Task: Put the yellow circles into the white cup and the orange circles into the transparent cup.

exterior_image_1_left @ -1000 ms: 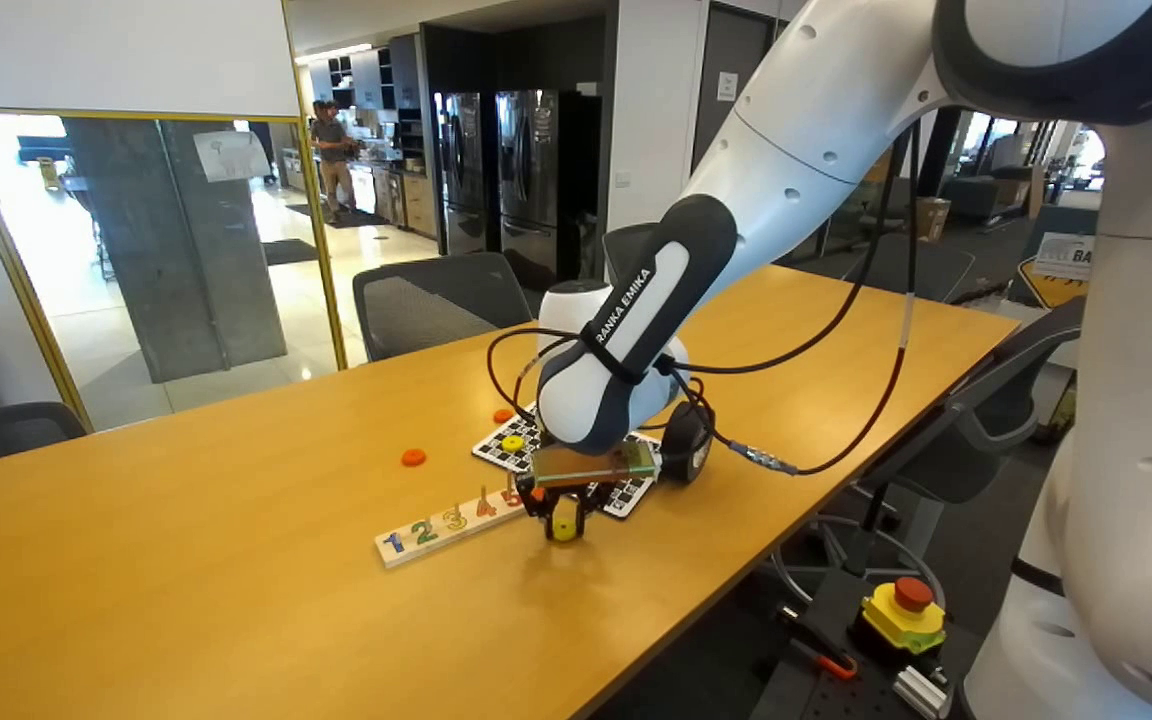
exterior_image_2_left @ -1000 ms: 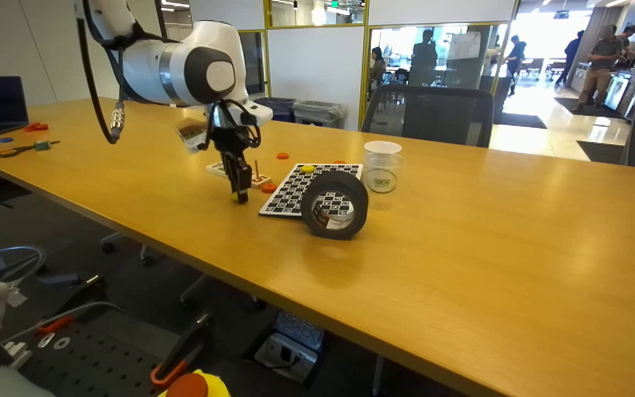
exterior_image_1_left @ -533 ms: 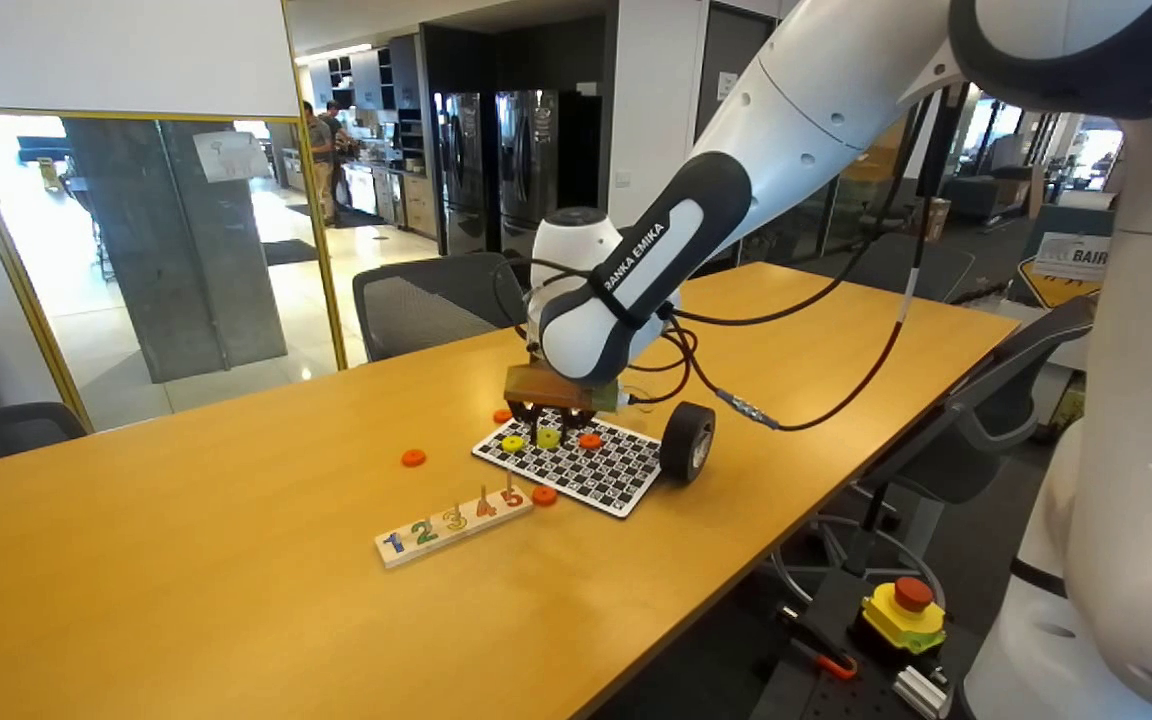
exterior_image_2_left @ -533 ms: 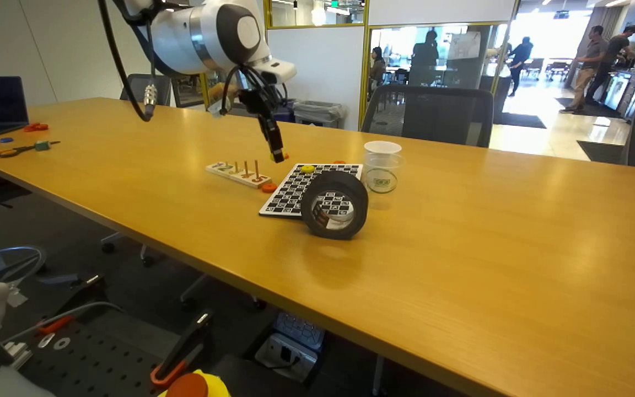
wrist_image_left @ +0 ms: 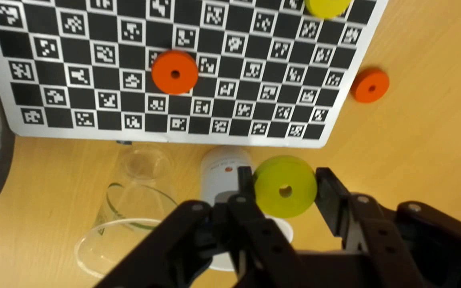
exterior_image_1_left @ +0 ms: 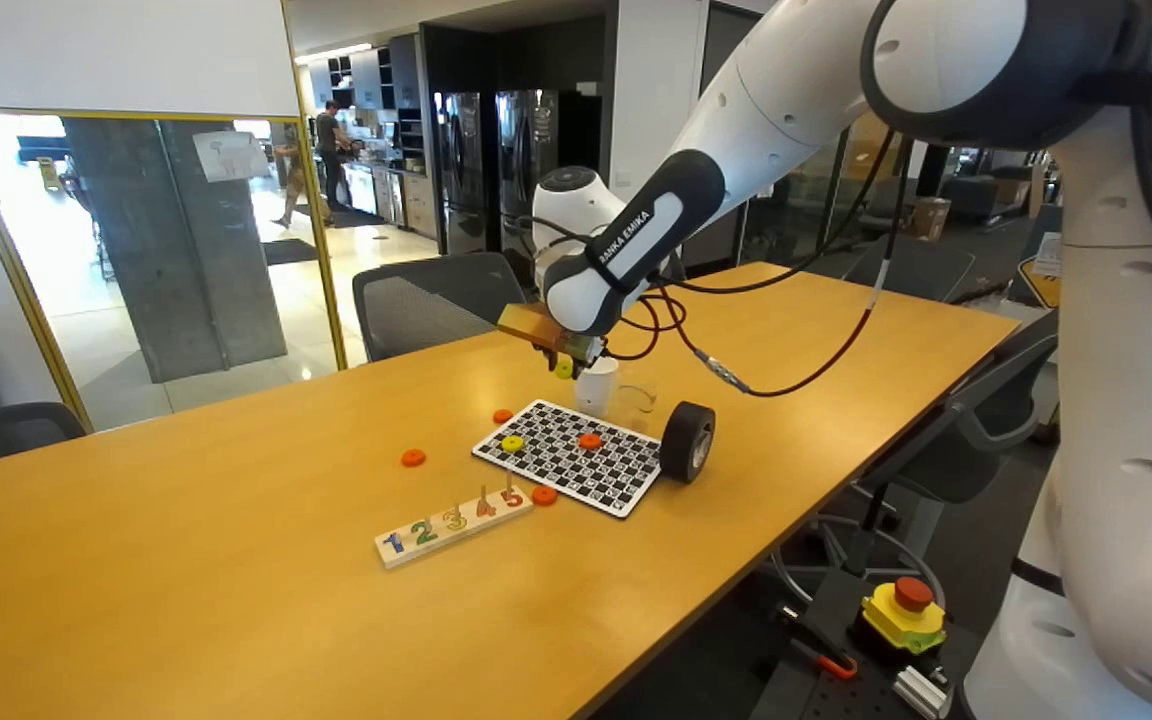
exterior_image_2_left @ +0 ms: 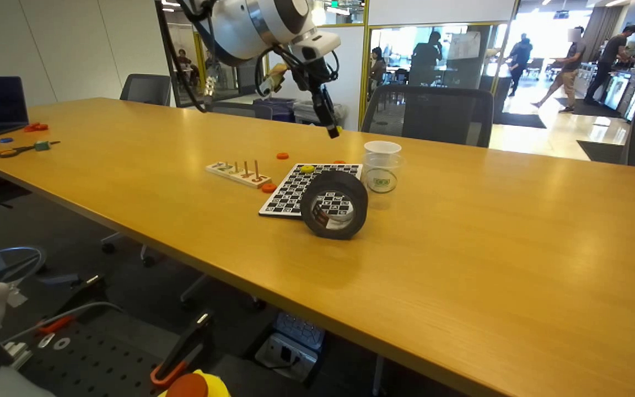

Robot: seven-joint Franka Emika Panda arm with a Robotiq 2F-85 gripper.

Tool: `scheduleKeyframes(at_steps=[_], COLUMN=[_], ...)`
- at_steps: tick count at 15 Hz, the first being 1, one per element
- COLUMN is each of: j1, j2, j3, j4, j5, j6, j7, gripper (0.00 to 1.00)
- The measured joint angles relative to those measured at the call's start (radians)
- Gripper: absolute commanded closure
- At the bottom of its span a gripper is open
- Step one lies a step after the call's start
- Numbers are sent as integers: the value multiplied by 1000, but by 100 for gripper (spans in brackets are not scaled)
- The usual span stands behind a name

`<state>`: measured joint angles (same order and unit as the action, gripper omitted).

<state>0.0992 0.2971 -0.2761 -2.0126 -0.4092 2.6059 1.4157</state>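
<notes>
Alignment with the white cup [exterior_image_1_left: 595,389] is being judged the matter on which the coming move is turning. One yellow circle [wrist_image_left: 285,177] is being pinched at opposite edges between the jaws of the end effector [wrist_image_left: 285,182], off the table [exterior_image_1_left: 236,560]. From there, in both exterior views, the white cup is being found near but off to the picture's right, not underneath; in the wrist view it is being seen on the circle's left, its mouth being largely hidden behind the jaws. Centring over that mouth is not yet being shown, so a short sideways shift is probably being required before any release. Clearance above the rim is not being settled by these views. With a single arm [exterior_image_1_left: 766,110] at work, no choice of nearer hand is being posed.

No long axis is being presented by the held circle: round and flat, it is being gripped with one face and its central hole turned toward the wrist view. The white cup is standing upright, its long axis running vertically and its mouth facing up. The transparent cup [wrist_image_left: 134,208] is standing just beyond it from the held circle in the wrist view, so overshooting is being considered the main risk.
</notes>
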Motion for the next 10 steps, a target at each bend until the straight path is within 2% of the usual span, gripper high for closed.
scheduleKeyframes(at_steps=[5,10], j1=[-3,-19], j2=[99,168], j3=[-79,-87], j4=[107,193], j5=[-70,-70], j6=[-61,-114], j7=[207,267], gripper=[80,80])
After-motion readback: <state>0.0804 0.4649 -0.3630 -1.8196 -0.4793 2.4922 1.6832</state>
